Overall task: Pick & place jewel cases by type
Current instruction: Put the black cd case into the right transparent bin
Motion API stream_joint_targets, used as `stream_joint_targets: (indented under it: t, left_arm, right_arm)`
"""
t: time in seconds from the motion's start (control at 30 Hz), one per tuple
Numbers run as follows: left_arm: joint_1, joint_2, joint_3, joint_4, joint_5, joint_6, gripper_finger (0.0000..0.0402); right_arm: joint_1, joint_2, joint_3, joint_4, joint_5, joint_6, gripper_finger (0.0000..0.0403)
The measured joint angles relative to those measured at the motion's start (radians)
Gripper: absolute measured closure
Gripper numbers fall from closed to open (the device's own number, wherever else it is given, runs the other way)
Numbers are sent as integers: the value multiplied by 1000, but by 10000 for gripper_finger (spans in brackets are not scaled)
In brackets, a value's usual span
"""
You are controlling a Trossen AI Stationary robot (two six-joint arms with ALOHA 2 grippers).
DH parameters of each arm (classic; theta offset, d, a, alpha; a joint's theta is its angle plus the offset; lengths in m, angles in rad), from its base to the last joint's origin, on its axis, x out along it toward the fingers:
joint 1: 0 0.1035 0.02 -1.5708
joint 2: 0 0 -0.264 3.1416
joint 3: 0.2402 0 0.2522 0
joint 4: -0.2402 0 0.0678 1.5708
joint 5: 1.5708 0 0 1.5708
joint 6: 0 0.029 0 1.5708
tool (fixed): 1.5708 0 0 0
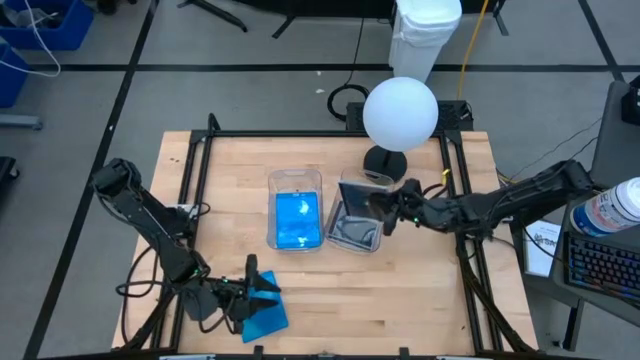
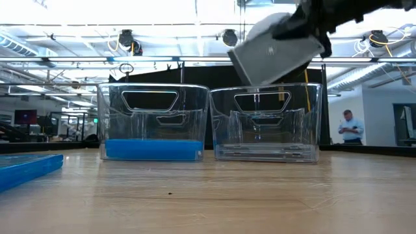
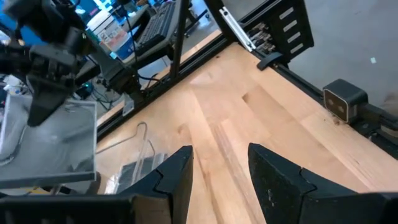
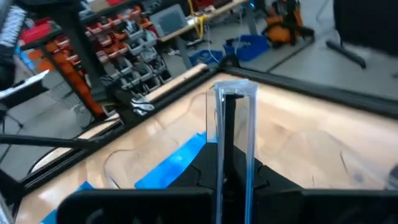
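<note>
Toward the near left corner of the surface [image 1: 420,290], well apart from the two tubs, the left gripper [image 1: 262,292] hovers high over a blue jewel case [image 1: 265,313] that lies flat on the wood. From above its fingers reach over the case's near edge, but they do not pinch it. In the left wrist view the two dark fingers [image 3: 177,177] stand partly apart with bare wood showing between them and no case visible in the gap.

Right of that, near the middle of the surface, stands the left clear tub [image 1: 295,180], its floor covered by blue jewel cases [image 1: 297,222]; in the low view they form a flat blue layer [image 2: 153,149] along the tub's bottom. Touching or just beside it on the right stands the right clear tub [image 1: 352,243], with clear jewel cases [image 2: 266,153] stacked flat at its bottom.

Above the right clear tub the right gripper [image 1: 392,212] is clamped fully onto a clear jewel case [image 2: 276,55], holding it tilted in the air over the tub's far rim. The right wrist view shows that case edge-on [image 4: 235,118], standing upright between the fingers.

Behind the right clear tub a white globe lamp [image 1: 400,113] stands on a dark base. Far in the room beyond, a person [image 2: 351,127] stands.
</note>
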Motion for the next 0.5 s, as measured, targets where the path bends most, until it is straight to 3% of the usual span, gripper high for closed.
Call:
stream_joint_targets:
  t: [0.3, 0.5]
  left_arm:
    - [-13, 0, 0, -6, -4, -4, 243]
    - [-27, 0, 0, -20, -11, -5, 243]
  right_arm:
    - [-24, 121, -120, 224, 0, 233, 401]
    - [-23, 209, -137, 268, 2, 374, 401]
